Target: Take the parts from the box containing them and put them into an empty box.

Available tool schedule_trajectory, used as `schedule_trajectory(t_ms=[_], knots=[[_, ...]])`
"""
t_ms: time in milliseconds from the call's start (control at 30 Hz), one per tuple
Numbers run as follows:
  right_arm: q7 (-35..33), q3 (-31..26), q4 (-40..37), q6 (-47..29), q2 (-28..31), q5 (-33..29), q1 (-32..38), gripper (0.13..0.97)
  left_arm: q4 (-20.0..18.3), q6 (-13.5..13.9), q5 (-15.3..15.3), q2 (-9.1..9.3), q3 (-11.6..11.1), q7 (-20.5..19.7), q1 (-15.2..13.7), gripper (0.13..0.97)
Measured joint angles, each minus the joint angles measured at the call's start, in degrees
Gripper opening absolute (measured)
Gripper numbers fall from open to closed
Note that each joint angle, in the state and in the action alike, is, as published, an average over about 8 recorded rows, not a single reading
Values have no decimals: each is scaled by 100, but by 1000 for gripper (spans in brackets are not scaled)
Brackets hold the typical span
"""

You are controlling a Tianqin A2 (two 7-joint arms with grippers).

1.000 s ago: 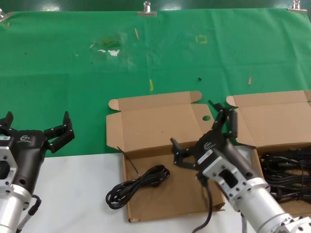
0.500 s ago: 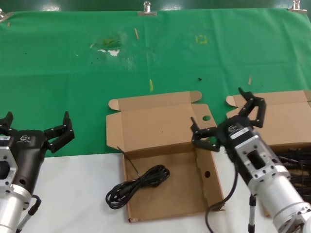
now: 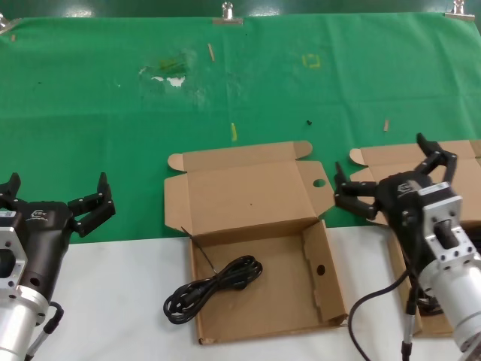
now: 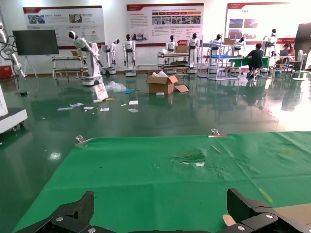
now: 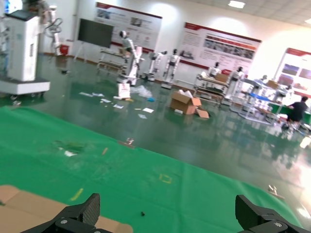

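The right hand (image 3: 392, 185) is up over the box on the right (image 3: 458, 180), at its lid; its fingers are spread wide open w/ nothing in them; a black cable hangs down from that arm. The box on the right is mostly hidden by the arm, so you can't really see the cords inside it now. The box in the middle (image 3: 255, 241) sits open on the table (image 3: 113, 301); its lid is flipped back onto the green cloth (image 3: 225, 90); there is a round hole in the lid flap and another in the side wall nearest the right hand. One black cord (image 3: 214, 287), wound in loose loops, lies at the middle box's left front edge; part of it is inside the box & part hangs out over the edge onto the white table. The left hand (image 3: 52, 200) waits at the far left, over the edge of the green cloth; its fingers are open too & hold nothing. Both wrist views show only black fingertips spread far apart, w/ green cloth & a big hall behind.
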Motion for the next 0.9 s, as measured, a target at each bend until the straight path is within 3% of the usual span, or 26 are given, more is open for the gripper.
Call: schedule_trajectory(t_ms=[467, 900], knots=[[1352, 1039, -208, -537, -313, -624, -231, 966, 0, 0, 0, 0, 0, -1, 0, 966], [1451, 1114, -224, -576, -336, -670, -248, 966, 0, 0, -1, 0, 0, -1, 0, 966]])
